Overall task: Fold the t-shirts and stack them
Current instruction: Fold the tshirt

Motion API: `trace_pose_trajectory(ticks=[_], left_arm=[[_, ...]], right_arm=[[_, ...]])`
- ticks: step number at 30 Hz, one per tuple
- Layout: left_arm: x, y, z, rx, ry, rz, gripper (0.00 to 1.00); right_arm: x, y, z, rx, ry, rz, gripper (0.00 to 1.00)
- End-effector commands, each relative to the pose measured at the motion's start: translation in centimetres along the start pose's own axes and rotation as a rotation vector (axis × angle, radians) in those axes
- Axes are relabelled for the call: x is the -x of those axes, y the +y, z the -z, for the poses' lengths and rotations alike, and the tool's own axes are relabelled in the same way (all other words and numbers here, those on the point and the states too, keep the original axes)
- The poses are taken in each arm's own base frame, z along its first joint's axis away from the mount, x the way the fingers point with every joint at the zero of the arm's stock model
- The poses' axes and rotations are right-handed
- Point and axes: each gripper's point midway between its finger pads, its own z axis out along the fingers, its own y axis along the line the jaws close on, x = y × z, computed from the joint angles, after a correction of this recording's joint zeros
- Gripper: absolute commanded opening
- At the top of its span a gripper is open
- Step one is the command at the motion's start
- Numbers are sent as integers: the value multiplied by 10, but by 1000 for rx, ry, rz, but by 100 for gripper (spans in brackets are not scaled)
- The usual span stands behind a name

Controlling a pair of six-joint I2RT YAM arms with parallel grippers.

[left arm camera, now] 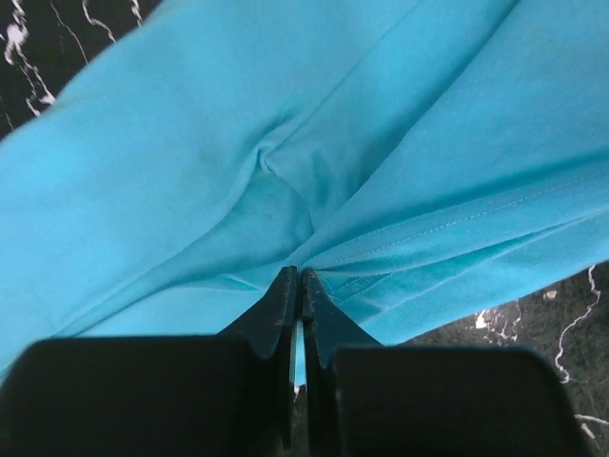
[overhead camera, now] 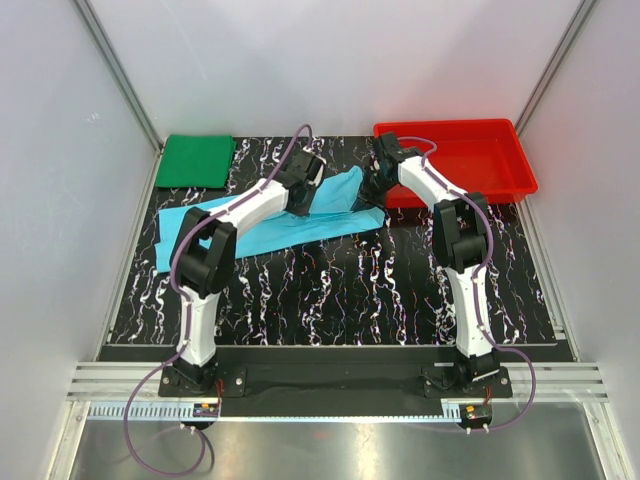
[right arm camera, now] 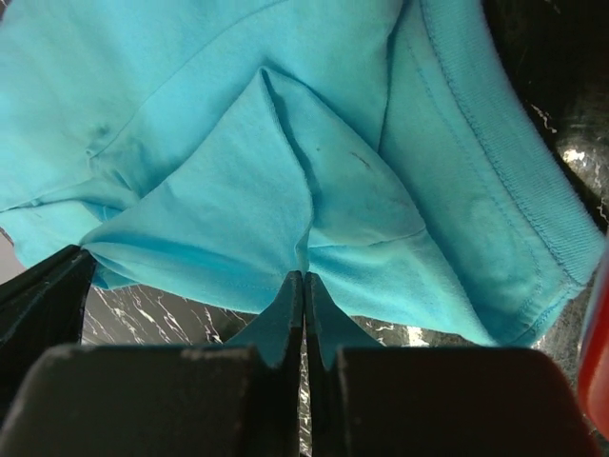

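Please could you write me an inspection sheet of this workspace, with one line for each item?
Surface: black table top with white marbling.
Job's things: cyan t-shirt lies unfolded and bunched across the middle; green t-shirt lies folded flat at the far left corner.
Clutter: red tray at the far right, nothing seen inside.
Grippers: left gripper and right gripper each have their fingers shut on the cyan cloth.
Cables: purple cables run along both arms and loop near the bases.
Surroundings: white walls with metal frame rails; nothing else seen.
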Motion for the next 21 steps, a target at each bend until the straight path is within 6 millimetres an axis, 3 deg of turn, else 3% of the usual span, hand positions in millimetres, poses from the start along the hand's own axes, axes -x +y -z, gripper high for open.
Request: trace_pose_trajectory(ticks=[1, 5, 10, 16, 21], left_arm=[[35, 11, 0, 60, -86, 14, 3], [54, 12, -5, 72, -130, 9, 3], [58, 10, -19, 78, -128, -7, 2], [56, 24, -28, 113, -128, 28, 2], [67, 41, -30, 132, -155, 67, 2]], right_arm=[[22, 18, 26, 35, -90, 30, 2], [30, 25, 30, 59, -121, 21, 1], [42, 34, 28, 100, -158, 17, 1], [60, 42, 23, 155, -204, -9, 0], [77, 58, 24, 218, -235, 11, 0]])
